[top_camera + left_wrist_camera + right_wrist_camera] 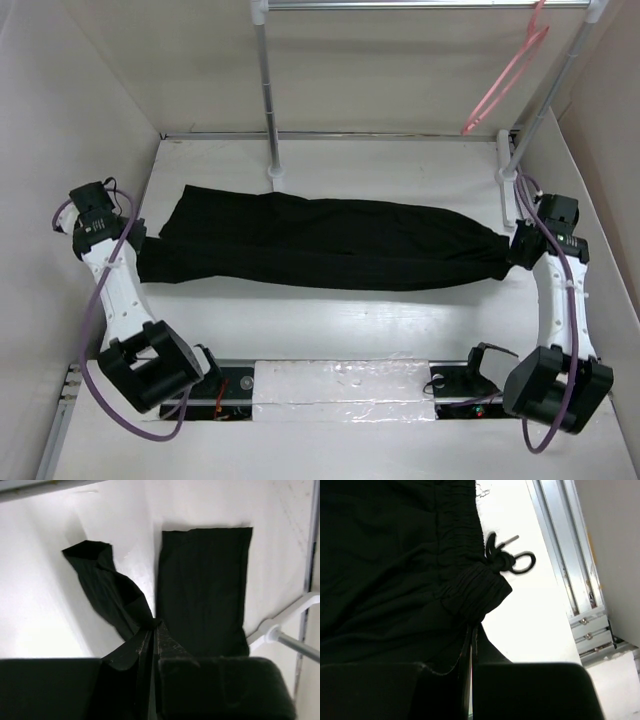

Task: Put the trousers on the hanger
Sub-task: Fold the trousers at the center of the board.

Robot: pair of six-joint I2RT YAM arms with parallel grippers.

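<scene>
Top external view shows the trousers [320, 240] stretched flat above the table [330, 325] between the two arms, leg ends toward the left pincer [140, 245] and waist end toward the right pincer [514, 250]. Each pincer touches its end of the cloth. The hanger [505, 80] hangs on the rack rail [420, 4], high above and behind the right pincer and well apart from the trousers. One upright rack pole [268, 90] stands behind the middle of the cloth, between the two pincers. In the left wrist view, the left pincer [153, 627] has its fingers pressed together, pinching a twisted fold of the trousers [202, 580]. One leg [107, 595] runs crumpled away to the left of the fingertips, while the other lies flat straight ahead of them, its hem at the far end. The rack foot [272, 632] sits on the table to the right of this pincer. In the right wrist view, the right pincer [472, 632] is likewise closed, nipping the gathered waistband [472, 592] of the trousers [385, 570]. The knotted drawstring [512, 560] hangs just beyond the fingertips above the white surface, and a metal rail [565, 555] runs farther to the right.
</scene>
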